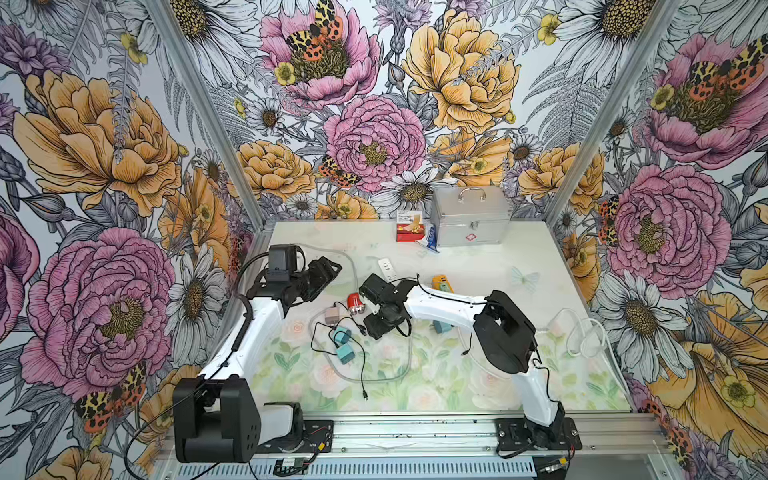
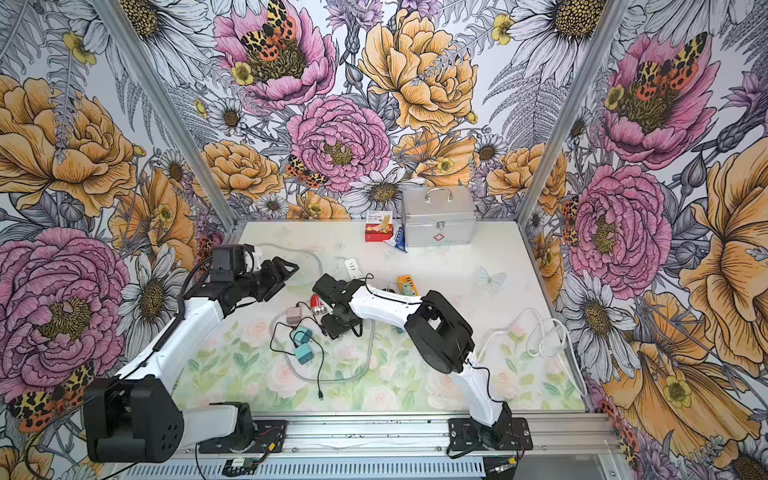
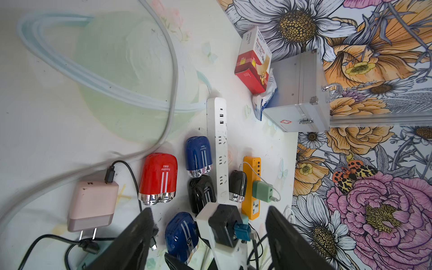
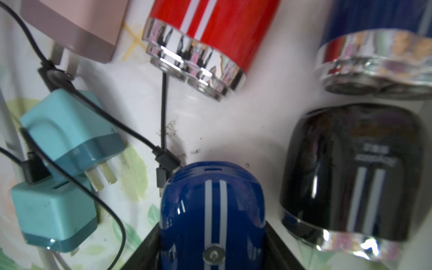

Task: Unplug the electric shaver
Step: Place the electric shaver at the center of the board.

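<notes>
My right gripper (image 4: 211, 254) is shut on a blue electric shaver (image 4: 211, 210) with two white stripes, down on the table. The same blue shaver (image 3: 181, 236) shows in the left wrist view under the right wrist. Two black cable plugs (image 4: 167, 161) lie against its rounded end; I cannot tell whether either is inserted. In both top views the right gripper (image 1: 376, 328) (image 2: 336, 326) covers this shaver. My left gripper (image 1: 328, 270) (image 3: 209, 210) hangs open and empty above the table's left rear.
A red shaver (image 3: 157, 177), a second blue one (image 3: 198, 154) and two black ones (image 3: 202, 191) lie beside a white power strip (image 3: 218, 140). An orange strip (image 3: 251, 187), pink charger (image 3: 93, 201), teal chargers (image 4: 67, 133), metal case (image 1: 469, 216) and black cable loops (image 1: 361, 365) surround them.
</notes>
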You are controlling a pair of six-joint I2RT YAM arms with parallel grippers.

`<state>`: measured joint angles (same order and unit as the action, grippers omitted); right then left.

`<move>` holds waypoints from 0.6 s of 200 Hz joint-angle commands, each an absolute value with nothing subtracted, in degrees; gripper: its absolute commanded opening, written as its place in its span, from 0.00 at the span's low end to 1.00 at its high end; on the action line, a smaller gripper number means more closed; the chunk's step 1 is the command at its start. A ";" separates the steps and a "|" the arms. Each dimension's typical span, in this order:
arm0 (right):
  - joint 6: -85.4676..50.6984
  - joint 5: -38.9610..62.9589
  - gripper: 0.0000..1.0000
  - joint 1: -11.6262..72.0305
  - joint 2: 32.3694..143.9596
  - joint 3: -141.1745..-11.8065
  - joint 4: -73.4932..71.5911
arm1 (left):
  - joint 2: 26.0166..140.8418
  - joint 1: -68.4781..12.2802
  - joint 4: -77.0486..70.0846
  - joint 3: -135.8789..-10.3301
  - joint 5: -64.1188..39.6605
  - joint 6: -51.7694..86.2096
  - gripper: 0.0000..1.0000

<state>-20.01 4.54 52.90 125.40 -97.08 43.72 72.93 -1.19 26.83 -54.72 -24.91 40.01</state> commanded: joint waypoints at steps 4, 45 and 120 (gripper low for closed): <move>-20.19 1.50 0.06 51.92 127.15 -99.96 45.59 | 72.51 -0.10 27.33 -54.67 -26.36 38.23 0.77; -19.41 1.68 0.33 50.83 127.84 -101.07 46.27 | 72.95 0.04 27.40 -55.08 -27.09 38.10 0.77; -20.76 2.25 0.60 51.48 122.95 -102.50 46.32 | 72.78 -3.30 31.14 -57.93 -26.47 32.39 0.77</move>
